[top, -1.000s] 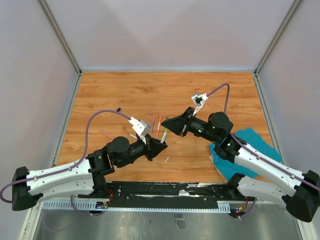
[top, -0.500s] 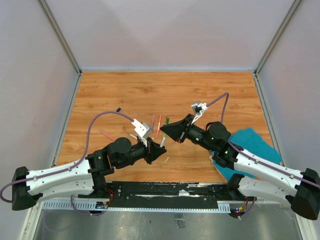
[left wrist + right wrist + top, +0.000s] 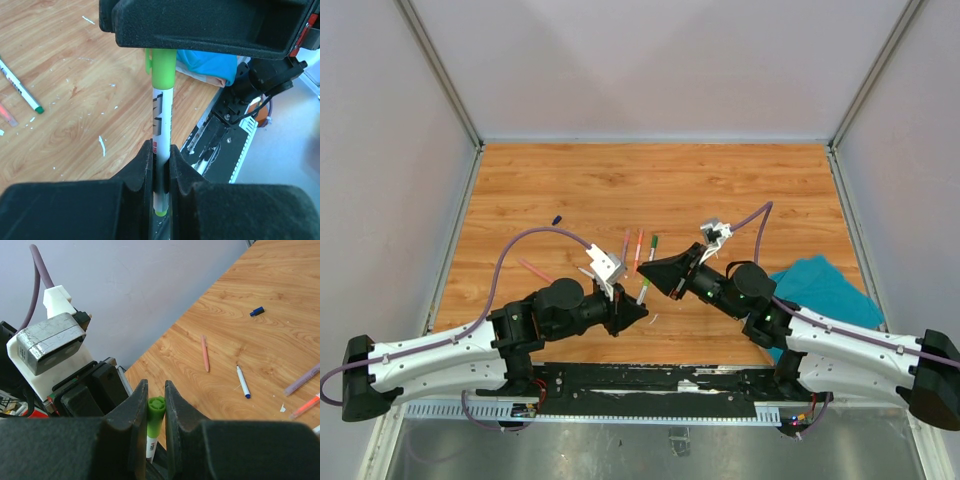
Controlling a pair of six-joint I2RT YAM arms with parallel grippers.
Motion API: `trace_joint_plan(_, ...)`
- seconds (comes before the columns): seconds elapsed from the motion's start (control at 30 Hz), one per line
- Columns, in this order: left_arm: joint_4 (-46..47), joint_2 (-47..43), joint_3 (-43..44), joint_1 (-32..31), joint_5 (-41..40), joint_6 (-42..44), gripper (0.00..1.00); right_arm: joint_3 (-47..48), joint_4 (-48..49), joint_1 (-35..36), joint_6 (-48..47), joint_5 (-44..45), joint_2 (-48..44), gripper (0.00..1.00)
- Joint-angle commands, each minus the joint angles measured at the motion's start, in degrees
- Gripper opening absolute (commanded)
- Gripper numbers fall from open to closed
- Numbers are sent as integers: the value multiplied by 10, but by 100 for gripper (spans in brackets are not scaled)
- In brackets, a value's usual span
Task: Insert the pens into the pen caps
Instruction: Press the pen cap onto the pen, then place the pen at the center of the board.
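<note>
- My left gripper (image 3: 160,152) has its two black fingers squeezed almost together on one slim white-barrelled plastic pen (image 3: 161,115) with black print, gripping it low on the barrel.
- My right gripper (image 3: 155,390) is pinched just as narrowly on one short lime-green plastic cap (image 3: 155,412), held by its sides.
- That cap sits over the upper end of the held pen. Cap and barrel are in one line between the two grippers, lifted off the wooden tabletop (image 3: 570,180) towards its near middle.
- I count five pens lying loose on the wood: one pink pen (image 3: 205,353), one white pen with a blue tip (image 3: 242,381), one purple pen (image 3: 625,243), one orange pen (image 3: 638,248) and one green-ended pen (image 3: 652,244).
- The purple, orange and green-ended pens lie close side by side just beyond the grippers. The pink one lies apart on the left, with the blue-tipped one between it and the grippers.
- I count one loose cap, a small dark blue cap (image 3: 557,219), lying alone farther back on the left.
- One crumpled teal cloth (image 3: 825,285) lies at the right, partly under my right arm.
</note>
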Motion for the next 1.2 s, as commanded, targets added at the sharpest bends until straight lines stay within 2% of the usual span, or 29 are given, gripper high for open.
trace_joint_plan(0.0, 208, -22, 53, 8, -49, -3, 1, -52, -148, 53, 0, -91, 13, 1)
trace_joint_plan(0.1, 199, -12, 47, 8, -48, -1, 0, -26, -177, 52, -27, -64, -7, 1)
trace_joint_plan(0.27, 174, 11, 24, 8, -36, -4, 1, 53, -241, 52, -98, 15, -41, 11)
trace_joint_plan(0.53, 165, 26, -24, 8, -30, -9, 0, 142, -262, 51, -180, 119, -85, 38)
trace_joint_plan(0.73, 154, 28, -40, 8, -61, -27, 0, 162, -336, 51, -219, 159, -138, 49)
trace_joint_plan(1.0, 90, 60, -7, 8, -123, -52, 0, 156, -474, 49, -220, 295, -185, 60)
trace_joint_plan(1.1, 81, 70, 0, 8, -133, -60, 0, 172, -525, 29, -204, 304, -174, 61)
trace_joint_plan(1.17, 74, 79, 5, 9, -139, -63, 1, 183, -547, -3, -191, 275, -166, 61)
